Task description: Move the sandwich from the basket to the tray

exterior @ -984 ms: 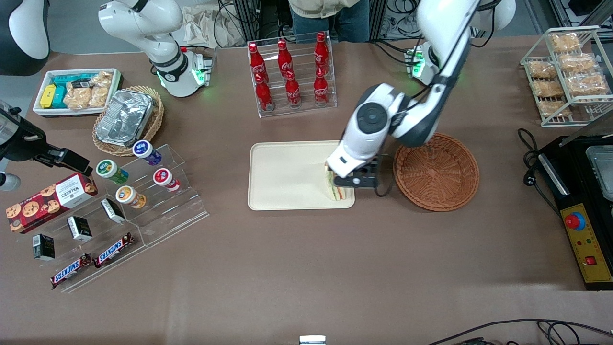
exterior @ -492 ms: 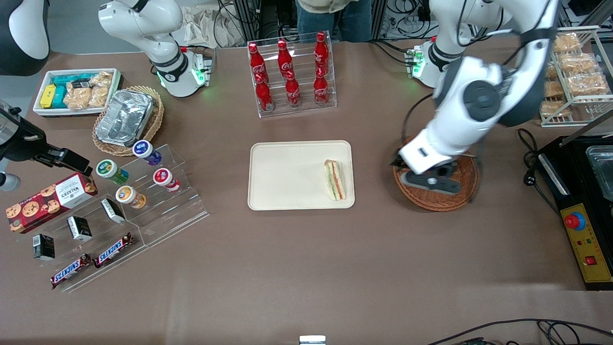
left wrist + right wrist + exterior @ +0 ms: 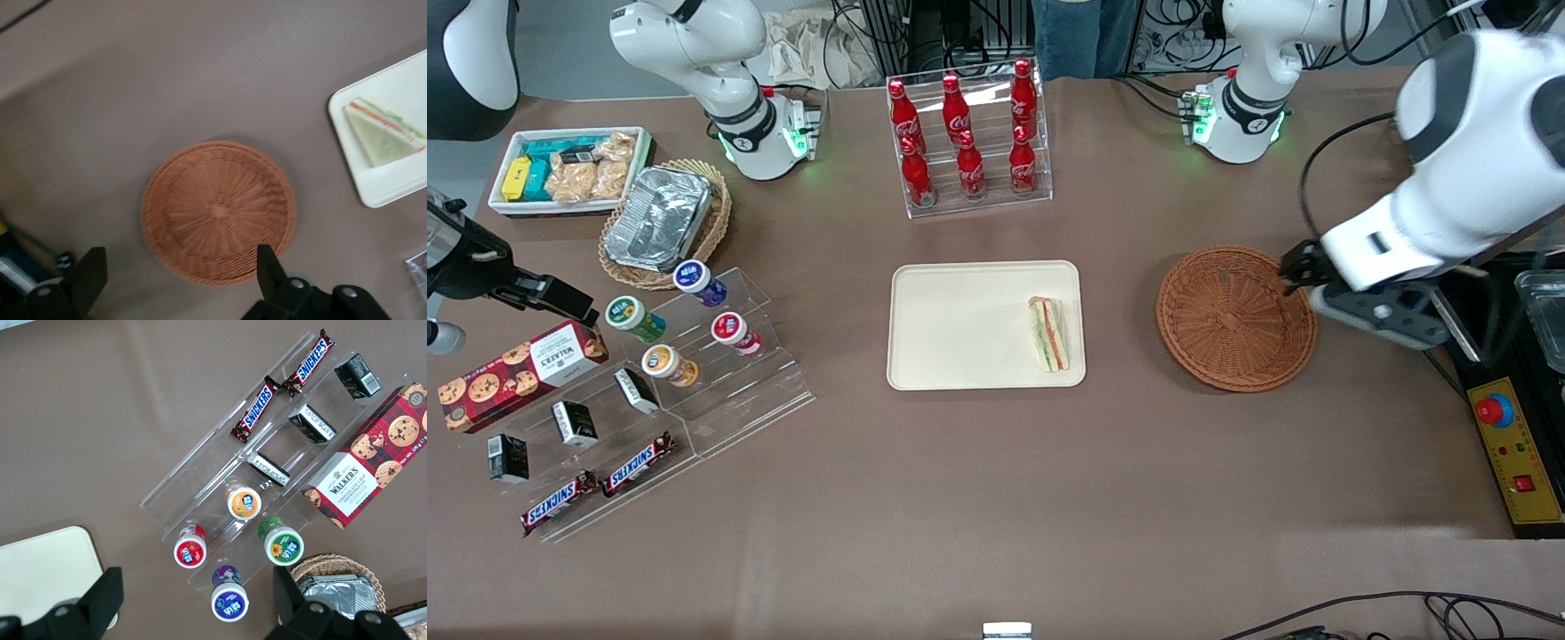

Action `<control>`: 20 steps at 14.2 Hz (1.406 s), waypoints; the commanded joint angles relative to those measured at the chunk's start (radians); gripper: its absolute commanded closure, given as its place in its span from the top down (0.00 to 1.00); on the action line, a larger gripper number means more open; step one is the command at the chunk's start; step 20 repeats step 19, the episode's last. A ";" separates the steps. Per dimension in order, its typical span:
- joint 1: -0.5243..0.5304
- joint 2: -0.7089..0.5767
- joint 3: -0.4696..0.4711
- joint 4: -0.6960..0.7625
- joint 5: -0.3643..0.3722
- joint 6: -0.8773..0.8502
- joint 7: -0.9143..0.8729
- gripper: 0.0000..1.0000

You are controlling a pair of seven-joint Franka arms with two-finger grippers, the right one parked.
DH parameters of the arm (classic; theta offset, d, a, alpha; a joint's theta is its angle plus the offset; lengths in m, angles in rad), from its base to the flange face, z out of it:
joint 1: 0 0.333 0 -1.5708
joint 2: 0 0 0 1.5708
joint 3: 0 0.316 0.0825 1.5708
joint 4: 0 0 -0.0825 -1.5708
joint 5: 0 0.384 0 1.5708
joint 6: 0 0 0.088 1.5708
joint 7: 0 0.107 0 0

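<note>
Sandwich lies flat on the tray, near the tray's edge that faces the basket; one sandwich, one tray, one reddish-brown basket. Basket holds nothing and sits well apart from the tray, toward the working arm's end of the table. The gripper hangs above the table just beside the basket's rim, on the side away from the tray, holding nothing. Left wrist view adds what the front view hides: the two fingers stand wide apart, with the whole basket seen between them from above, its woven spiral bare, and the sandwich as a pale wedge with green and red layers along one edge, on a corner of the tray. Right wrist view shows the parked arm's end: a clear stepped stand with two Snickers bars, three small dark cartons, four round tubs, and one Walkers cookie box beside it. Front view takes in the rest: six red cola bottles in a clear rack, farther from the camera than the tray; one tan wicker basket with a foil pan; one white bin of snacks.
</note>
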 commanded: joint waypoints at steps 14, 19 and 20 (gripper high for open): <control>0.154 -0.065 -0.011 0.022 0.074 -0.077 -0.053 1.00; 0.185 -0.065 -0.016 0.047 0.065 -0.097 -0.046 1.00; 0.185 -0.065 -0.016 0.047 0.065 -0.097 -0.046 1.00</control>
